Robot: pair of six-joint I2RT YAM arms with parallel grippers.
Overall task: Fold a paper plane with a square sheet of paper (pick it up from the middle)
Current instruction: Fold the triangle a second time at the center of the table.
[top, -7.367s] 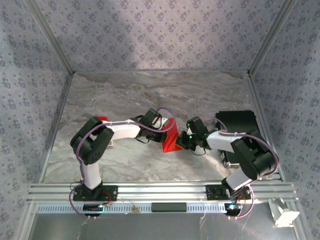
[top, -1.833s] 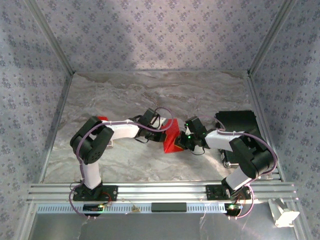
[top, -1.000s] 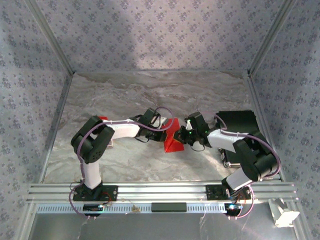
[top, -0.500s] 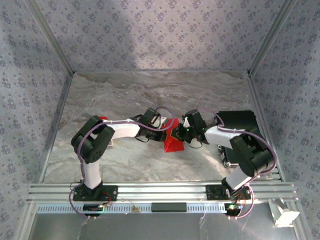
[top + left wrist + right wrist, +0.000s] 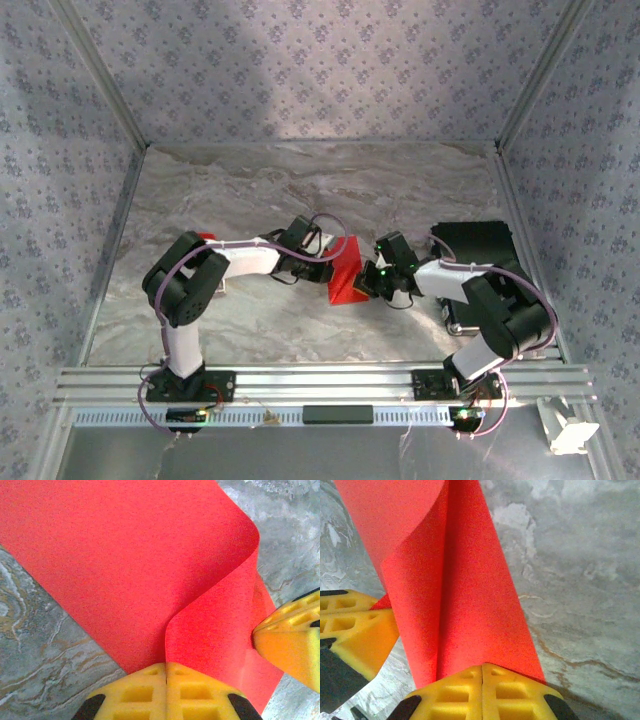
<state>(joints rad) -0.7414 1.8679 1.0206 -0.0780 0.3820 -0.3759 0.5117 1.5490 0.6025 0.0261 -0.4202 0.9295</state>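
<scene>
**Left end effector** (image 5: 166, 669): closed. Its yellow foam pads (image 5: 135, 695) meet with no gap, and the square sheet of thin bright red paper (image 5: 125, 555) is nipped between them at one edge. From the pads the sheet runs away towards 12 o'clock. It is bent over in a soft roll whose free corner curls out at 1 o'clock. No sharp crease shows there.

**Right end effector** (image 5: 482, 669): closed in the same way, with the sheet (image 5: 465, 595) caught at the pad line. From this wrist the paper rises towards 11 o'clock as two overlapping leaves meeting along a straight line. The other arm's yellow finger (image 5: 355, 630) sits just beside the sheet at 9 o'clock.

**Position, top view:** the sheet (image 5: 345, 275) is held at the middle of the grey marbled worktop (image 5: 300, 190), between the two arms. The left end effector (image 5: 325, 262) is on its 10 o'clock side and the right end effector (image 5: 368, 281) on its 3 o'clock side, both touching it. The paper's long axis runs from about 1 o'clock to 7 o'clock, across the line joining the end effectors. Whether its lower edge rests on the worktop cannot be told.

**Assessment:** neither arm is nearer, as each has hold of the paper. The sheet is doubled but not pressed flat, so the first centre fold appears to be in hand. The next move depends on bringing the two held edges level before the roll is flattened along that axis. A skewed crease is the risk.
</scene>
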